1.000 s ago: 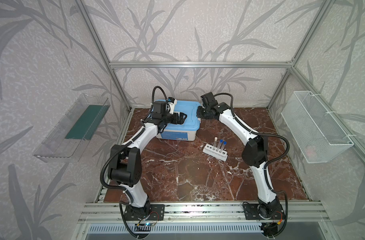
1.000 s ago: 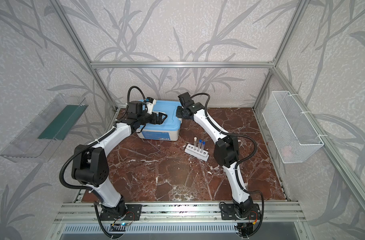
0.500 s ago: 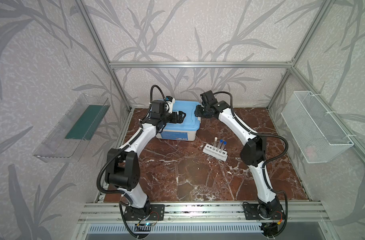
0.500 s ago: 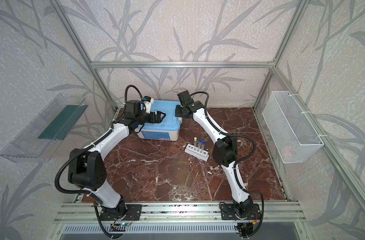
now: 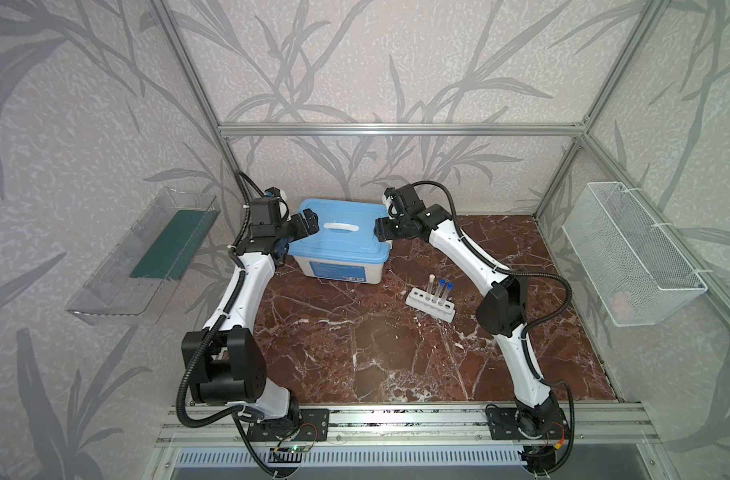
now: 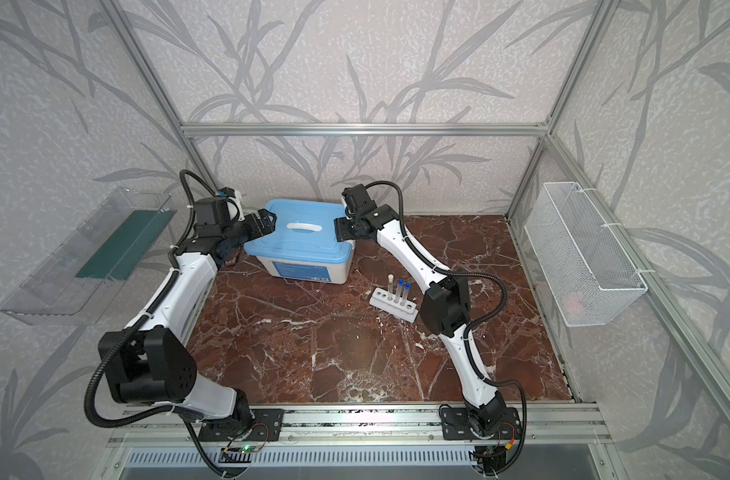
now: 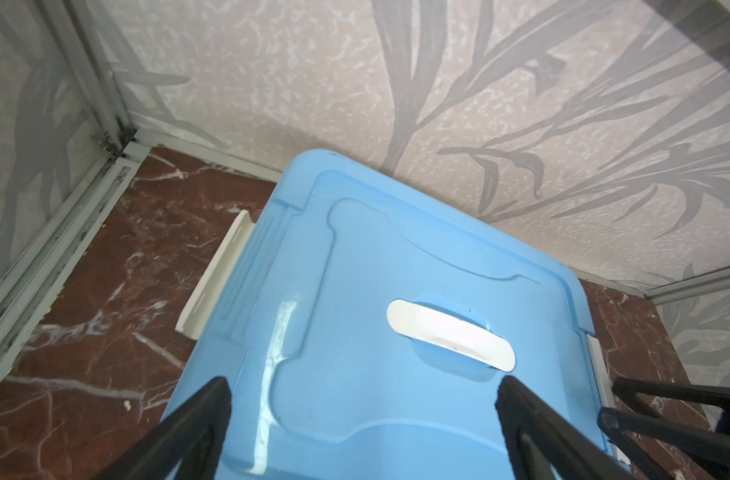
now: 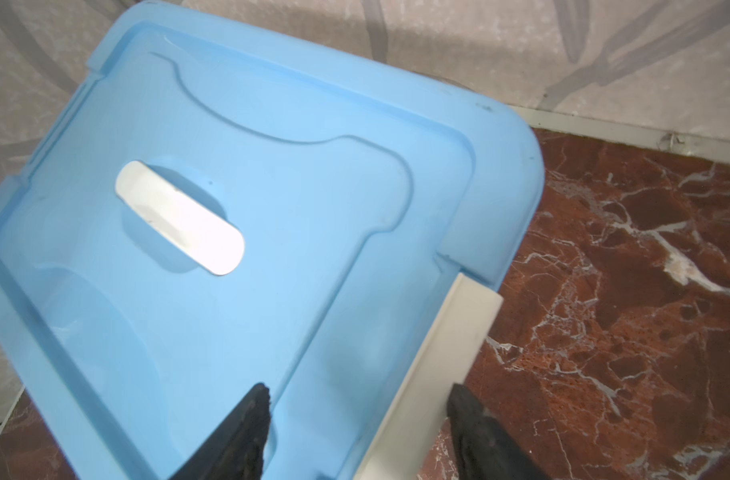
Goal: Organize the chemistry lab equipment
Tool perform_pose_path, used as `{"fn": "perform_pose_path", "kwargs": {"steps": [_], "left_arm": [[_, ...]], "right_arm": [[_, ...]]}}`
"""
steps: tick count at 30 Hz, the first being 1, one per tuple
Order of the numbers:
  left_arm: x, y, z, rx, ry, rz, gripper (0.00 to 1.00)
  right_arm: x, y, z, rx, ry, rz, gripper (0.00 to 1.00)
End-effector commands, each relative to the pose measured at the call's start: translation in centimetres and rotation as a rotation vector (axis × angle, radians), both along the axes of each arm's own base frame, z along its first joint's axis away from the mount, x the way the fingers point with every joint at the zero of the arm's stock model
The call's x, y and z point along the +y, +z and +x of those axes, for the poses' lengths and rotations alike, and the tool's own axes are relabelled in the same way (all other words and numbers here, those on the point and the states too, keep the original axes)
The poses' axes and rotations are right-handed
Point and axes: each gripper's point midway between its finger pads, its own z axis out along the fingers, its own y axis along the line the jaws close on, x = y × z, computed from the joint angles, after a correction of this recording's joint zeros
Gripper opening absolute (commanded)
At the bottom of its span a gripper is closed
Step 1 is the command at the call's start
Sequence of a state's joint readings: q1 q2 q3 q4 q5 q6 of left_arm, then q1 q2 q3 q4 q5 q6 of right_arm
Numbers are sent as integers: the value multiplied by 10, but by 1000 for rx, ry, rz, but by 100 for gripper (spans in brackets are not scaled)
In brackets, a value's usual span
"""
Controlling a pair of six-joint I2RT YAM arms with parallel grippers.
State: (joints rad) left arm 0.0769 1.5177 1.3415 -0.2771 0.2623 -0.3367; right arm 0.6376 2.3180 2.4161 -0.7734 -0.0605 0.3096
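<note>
Three capped test tubes, one white-topped and two blue-topped, stand upright in the white rack right of centre; its other holes are empty. No cups, cylinder, tweezers or bottle show anywhere on the marble table. They may be shut inside the white bin at the far middle, whose blue lid is on. Sorting looks largely done, with latching probably left.

Left gripper hovers spread wide over the lid's left end, holding nothing. Right gripper is parted astride the white right latch, gripping nothing.

Bin contents are hidden, and a pinkish blur in the wire basket on the right wall is unreadable.
</note>
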Motion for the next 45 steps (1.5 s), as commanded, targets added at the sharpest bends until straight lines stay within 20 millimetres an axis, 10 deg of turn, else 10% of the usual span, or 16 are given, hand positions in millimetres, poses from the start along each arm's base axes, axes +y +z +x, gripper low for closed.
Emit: {"fn": "perform_pose_path", "kwargs": {"steps": [1, 6, 17, 29, 45], "left_arm": [[7, -9, -8, 41, 43, -31, 99], [27, -16, -8, 55, 84, -14, 99], [57, -38, 12, 105, 121, -29, 99], [41, -63, 32, 131, 30, -106, 100], [2, -86, 19, 162, -12, -168, 99]], "right_arm": [[10, 28, -6, -105, 56, -58, 70], [-3, 21, -1, -97, 10, -128, 71], [37, 16, -24, -75, 189, -59, 74], [41, -21, -32, -5, 198, -113, 74], [-15, -57, -28, 110, 127, -213, 72]]}}
